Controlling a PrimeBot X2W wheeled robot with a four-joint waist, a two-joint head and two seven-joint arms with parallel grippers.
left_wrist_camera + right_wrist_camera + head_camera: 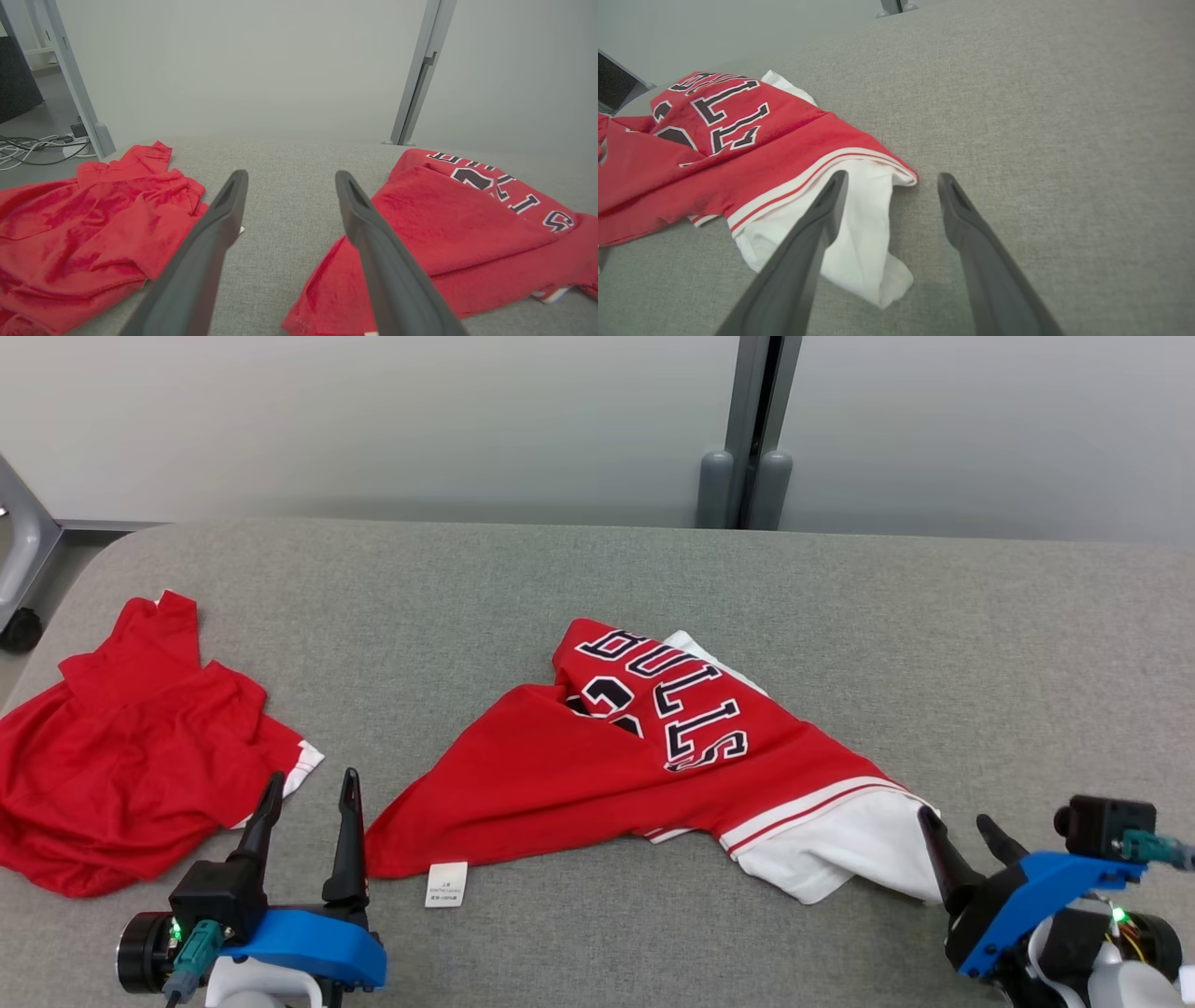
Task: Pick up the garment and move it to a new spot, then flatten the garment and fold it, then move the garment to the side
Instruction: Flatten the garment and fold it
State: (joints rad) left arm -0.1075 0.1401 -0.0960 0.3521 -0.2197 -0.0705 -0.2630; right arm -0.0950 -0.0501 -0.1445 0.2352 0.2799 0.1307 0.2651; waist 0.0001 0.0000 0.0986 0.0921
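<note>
Jersey (653,756), red with black-and-white lettering and white trim, lies crumpled in the middle of the grey fabric table (560,579), its white part toward the near right. Left gripper (313,775): fingers apart, holding nothing, just beside the jersey's near-left corner, between it and a second red garment (121,775) heaped at the left. Right gripper (954,817): fingers spread, empty, tips at the white fabric's edge; contact cannot be told. White label (445,884) hangs off the near-left corner.
</note>
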